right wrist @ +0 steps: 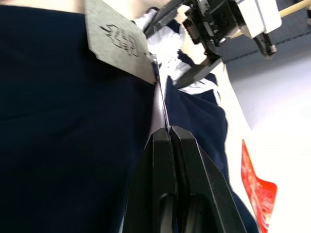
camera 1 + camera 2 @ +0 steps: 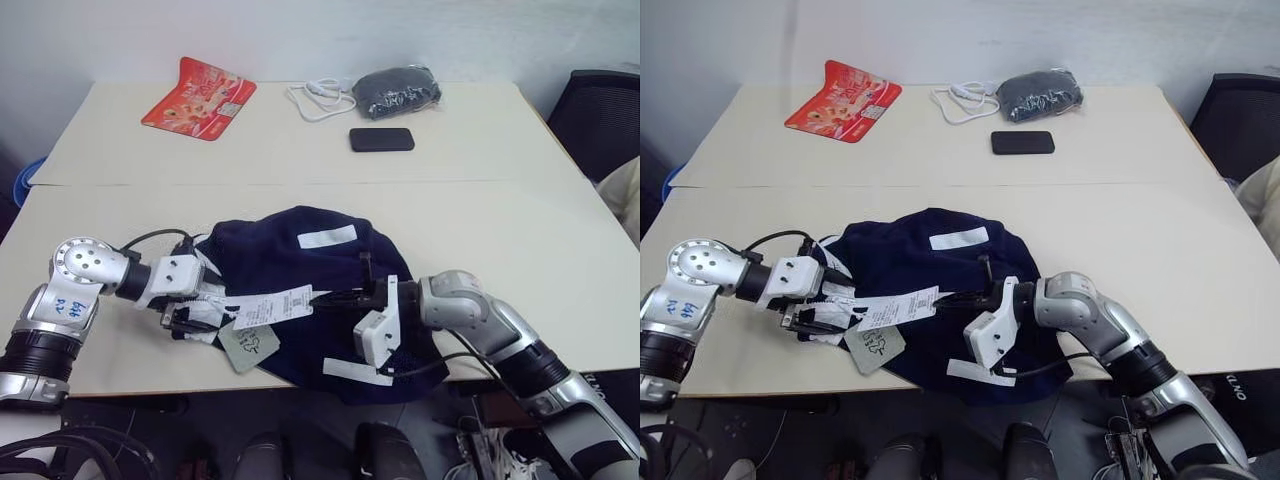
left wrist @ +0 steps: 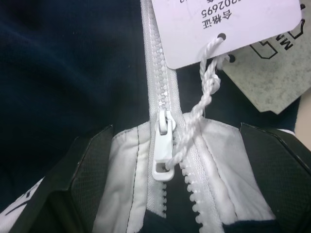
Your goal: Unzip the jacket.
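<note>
The dark navy fabric jacket (image 2: 300, 270) lies bunched between both grippers. Left gripper (image 3: 165, 160), spread wide, straddles the white plastic zipper pull (image 3: 163, 150): close squarely. Right gripper (image 1: 169, 133) pinches the white hang tag, holding it aside.

jacket (image 2: 300, 262) front hem hanging past table edge (image 2: 130, 380), white hang tag (image 3: 228, 24) print cropped, chair (image 2: 603, 118) cut off

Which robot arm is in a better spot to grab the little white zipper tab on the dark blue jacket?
Probably the left. Its open left gripper straddles the white plastic zipper pull at the dark navy fabric jacket collar. The right gripper is shut on the far end of the white hang tag.
</note>
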`<state>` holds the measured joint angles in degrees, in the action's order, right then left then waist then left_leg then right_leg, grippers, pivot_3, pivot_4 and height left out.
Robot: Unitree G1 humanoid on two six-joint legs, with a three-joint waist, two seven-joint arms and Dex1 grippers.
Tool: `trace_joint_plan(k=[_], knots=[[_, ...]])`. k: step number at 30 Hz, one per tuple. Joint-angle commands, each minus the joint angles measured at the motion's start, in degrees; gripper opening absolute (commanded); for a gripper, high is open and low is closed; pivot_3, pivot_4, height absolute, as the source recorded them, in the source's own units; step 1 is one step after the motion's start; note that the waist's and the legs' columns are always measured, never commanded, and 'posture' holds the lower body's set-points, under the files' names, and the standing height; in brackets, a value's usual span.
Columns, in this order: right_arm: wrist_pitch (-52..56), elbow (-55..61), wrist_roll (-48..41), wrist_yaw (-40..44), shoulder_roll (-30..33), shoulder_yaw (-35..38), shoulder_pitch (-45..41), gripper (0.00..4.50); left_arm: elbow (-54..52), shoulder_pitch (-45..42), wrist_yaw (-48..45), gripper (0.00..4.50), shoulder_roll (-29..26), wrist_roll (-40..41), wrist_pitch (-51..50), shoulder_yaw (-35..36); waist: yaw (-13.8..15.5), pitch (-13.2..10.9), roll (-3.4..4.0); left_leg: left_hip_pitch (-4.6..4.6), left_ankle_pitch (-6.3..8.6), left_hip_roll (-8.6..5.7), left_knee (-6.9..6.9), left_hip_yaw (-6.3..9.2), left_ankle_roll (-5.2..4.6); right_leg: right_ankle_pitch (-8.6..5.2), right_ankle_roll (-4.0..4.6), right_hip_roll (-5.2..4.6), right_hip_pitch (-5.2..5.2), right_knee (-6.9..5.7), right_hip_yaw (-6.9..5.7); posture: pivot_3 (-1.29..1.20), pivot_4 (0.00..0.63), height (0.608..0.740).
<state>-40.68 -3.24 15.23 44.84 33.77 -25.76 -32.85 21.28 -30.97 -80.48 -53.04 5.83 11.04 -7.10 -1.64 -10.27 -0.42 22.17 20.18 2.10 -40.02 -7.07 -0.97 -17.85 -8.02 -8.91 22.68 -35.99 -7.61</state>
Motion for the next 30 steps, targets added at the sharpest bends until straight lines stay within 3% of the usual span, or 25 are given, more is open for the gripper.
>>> trace_joint_plan(k=[1,10,17,23,29,30], knots=[[-1.1,1.7,-0.9,0.2,0.7,1.2,-0.4,0.06,2.9,0.2,0.9,4.35,-0.2,-2.2,2.0,-0.3,0.0,0.0,0.01,-0.03,0.0,0.01,0.0,0.0,0.0,0.0,0.0,0.0,-0.01,-0.03,0.0,0.0,0.15,0.74],[-2.7,-0.3,-2.3,1.1,4.0,3.7,-1.4,0.06,7.1,1.9,4.4,4.35,3.0,-6.4,4.3,-4.0,0.4,0.2,0.4,-0.26,-0.02,0.0,-0.03,0.02,0.02,0.0,0.0,-0.03,-0.27,-0.06,0.01,0.0,0.15,0.74],[-4.1,-3.3,-3.5,1.8,8.7,6.6,-2.2,0.06,12.9,2.0,6.1,4.35,3.4,-7.3,7.2,-4.2,0.3,0.6,1.07,-1.18,-0.02,-0.02,0.19,0.02,0.01,-0.01,0.02,-0.07,-1.03,0.03,0.07,0.0,0.15,0.74],[14.6,7.8,-16.4,6.7,2.8,4.3,-0.1,0.06,11.9,1.8,5.6,4.35,3.5,-4.7,6.0,-2.6,0.1,0.9,1.49,-1.51,-0.03,0.01,0.39,0.19,0.02,-0.01,0.02,-0.05,-1.11,-0.02,0.25,0.0,0.15,0.74],[47.9,16.0,-18.2,6.8,-9.2,-0.8,-3.8,1.96,9.9,1.6,4.7,4.35,3.0,-4.2,5.2,-2.0,0.2,0.9,1.49,-1.55,-0.01,-0.02,0.39,0.16,-0.02,-0.01,0.02,-0.06,-1.12,-0.03,0.37,0.0,0.15,0.74],[54.2,16.8,-19.4,7.7,-10.8,-1.8,-4.8,1.96,9.9,1.5,4.6,4.35,3.0,-4.1,5.3,-1.9,0.2,0.9,1.49,-1.54,-0.01,-0.02,0.39,0.16,-0.02,-0.01,0.03,-0.06,-1.1,-0.05,0.38,0.0,0.15,0.74]])
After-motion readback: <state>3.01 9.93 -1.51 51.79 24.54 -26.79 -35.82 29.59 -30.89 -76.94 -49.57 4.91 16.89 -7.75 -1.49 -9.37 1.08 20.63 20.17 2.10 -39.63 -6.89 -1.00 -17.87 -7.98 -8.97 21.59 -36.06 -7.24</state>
